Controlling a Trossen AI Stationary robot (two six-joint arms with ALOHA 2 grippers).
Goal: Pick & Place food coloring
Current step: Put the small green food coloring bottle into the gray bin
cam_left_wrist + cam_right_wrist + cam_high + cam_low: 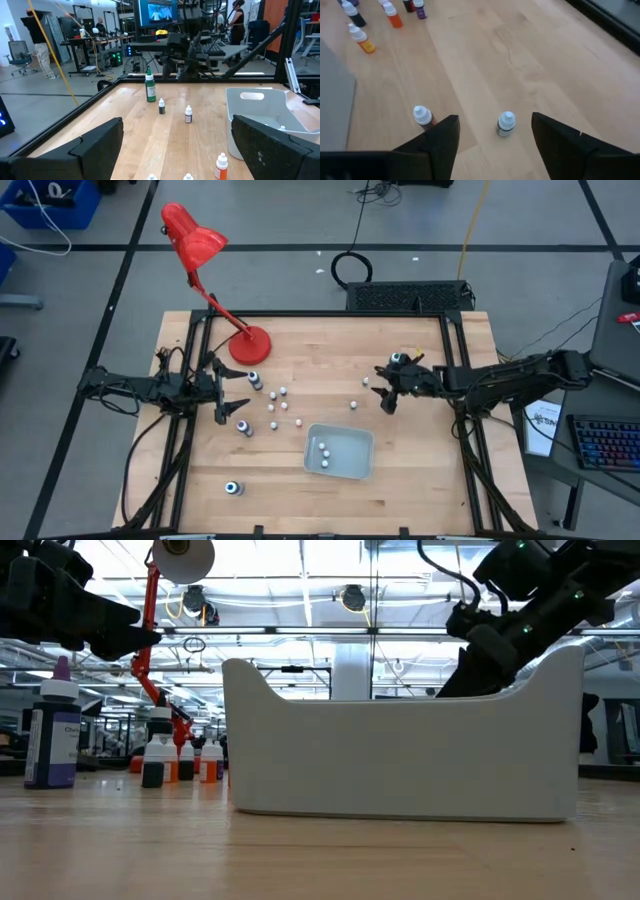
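Note:
The food coloring bottles stand upright on their bases on the wooden table. Several tiny white-topped vials (278, 407) cluster left of centre, with larger bottles (244, 426) around them and a green one (397, 358) near the right arm. My left gripper (236, 393) hovers open beside the cluster, which lies ahead of it (188, 114). My right gripper (385, 388) is open above the table, facing two lone vials (364, 380). In the right wrist view one vial (506, 123) stands ahead between the fingers and another (422, 116) sits off to one side. Neither gripper touches anything.
A pale blue-grey tray (355, 438) sits near the table's middle toward the near edge, with a few vials inside. A red desk lamp (249, 345) stands at the far left. One bottle (233, 488) stands alone near the near left corner. Small vials stand on the wood between the grippers.

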